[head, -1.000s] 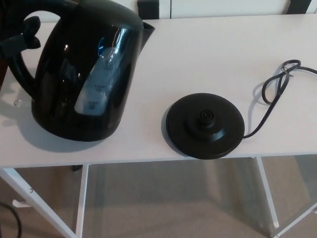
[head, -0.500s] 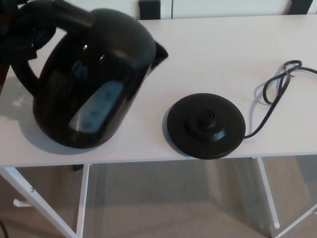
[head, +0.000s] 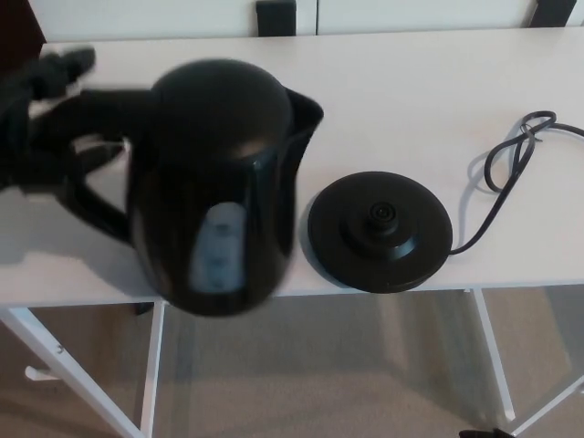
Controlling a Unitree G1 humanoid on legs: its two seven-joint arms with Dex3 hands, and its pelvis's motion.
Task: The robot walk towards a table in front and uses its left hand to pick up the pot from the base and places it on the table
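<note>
Pot [head: 224, 182] let go beside its base [head: 380, 230], frame left.
Left hand [head: 50, 119], blurred, has its fingers spread open around the handle [head: 91, 196]; the base rests right of centre on the table [head: 411, 91].

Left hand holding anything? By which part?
The left hand holds nothing now; it is open around the handle of the black electric kettle; motion blur hides the exact finger placement.

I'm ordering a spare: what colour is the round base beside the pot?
Black; the base shows best in the head view, against the white table.
</note>
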